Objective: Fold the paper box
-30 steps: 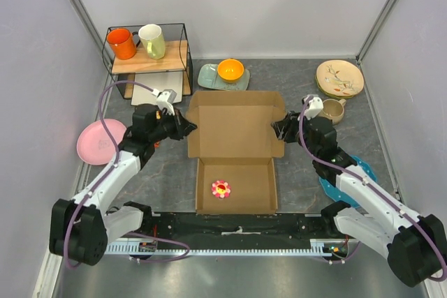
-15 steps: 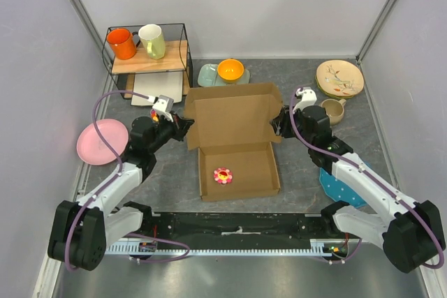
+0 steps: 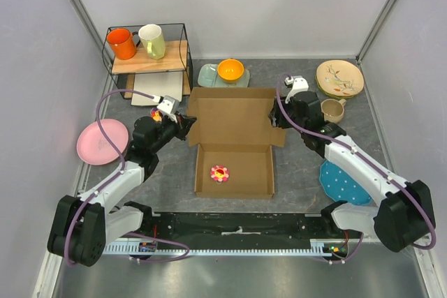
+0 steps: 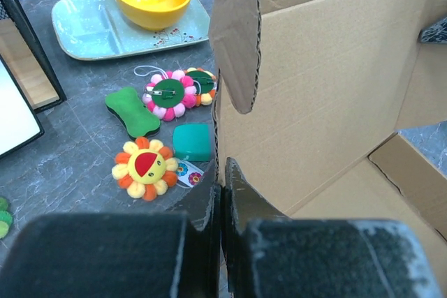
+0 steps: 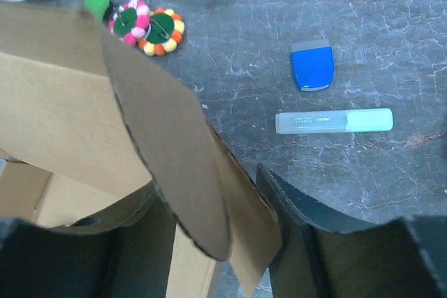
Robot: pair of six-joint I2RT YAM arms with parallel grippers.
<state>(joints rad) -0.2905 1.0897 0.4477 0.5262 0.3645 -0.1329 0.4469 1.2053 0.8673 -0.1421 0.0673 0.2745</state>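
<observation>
The paper box (image 3: 234,120) sits at the centre of the table (image 3: 167,172). Its shallow tray is toward the near edge, and its lid stands raised along the far side of the tray. The main fault to expect concerns the lid. If you swing it down with the two ends driven unevenly, it twists on its hinge crease. The side flaps then land outside the tray walls instead of tucking inside. A creased or torn flap is likely if one end is pulled while the other is free.

The left gripper (image 3: 183,125) is at the left end of the lid. Its jaws are pressed tight together on the cardboard edge, where the lid meets the left flap. The right gripper (image 3: 277,120) is at the right end. Its jaws stand apart with the right flap between them, and no clamping is visible. Treat this side as loose, because the flap can slip out when you move.

The flower toy (image 3: 221,173) lies inside the tray, left of centre. Check that the flaps clear it.
</observation>
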